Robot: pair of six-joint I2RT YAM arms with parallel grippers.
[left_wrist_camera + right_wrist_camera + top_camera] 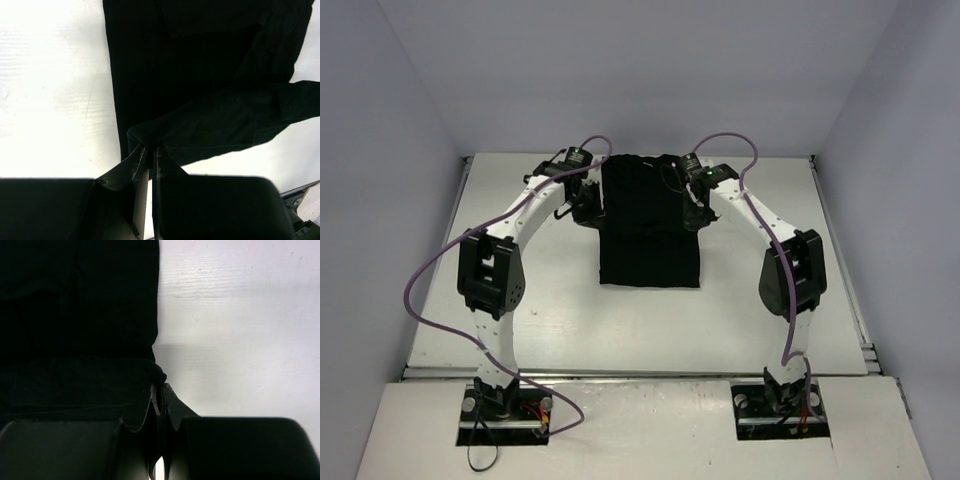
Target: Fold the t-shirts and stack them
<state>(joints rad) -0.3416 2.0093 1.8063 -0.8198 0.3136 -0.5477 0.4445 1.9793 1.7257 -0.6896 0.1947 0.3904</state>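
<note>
One black t-shirt [650,240] lies on the white table [560,320] as a long narrow rectangle, its sides folded in. My left gripper [588,205] is at the shirt's left edge about halfway along its length. In the left wrist view it [150,151] is shut on a pinched fold of the black t-shirt [200,75], with a sleeve part lifted and draped to the right. My right gripper [696,208] is at the shirt's right edge; in the right wrist view it [160,390] is shut on the edge of the t-shirt [80,315].
Grey walls [390,150] close in the table on the left, back and right. A metal rail [850,290] runs along the table's right edge. Purple cables [430,290] loop off both arms. Bare white table shows in front of the shirt.
</note>
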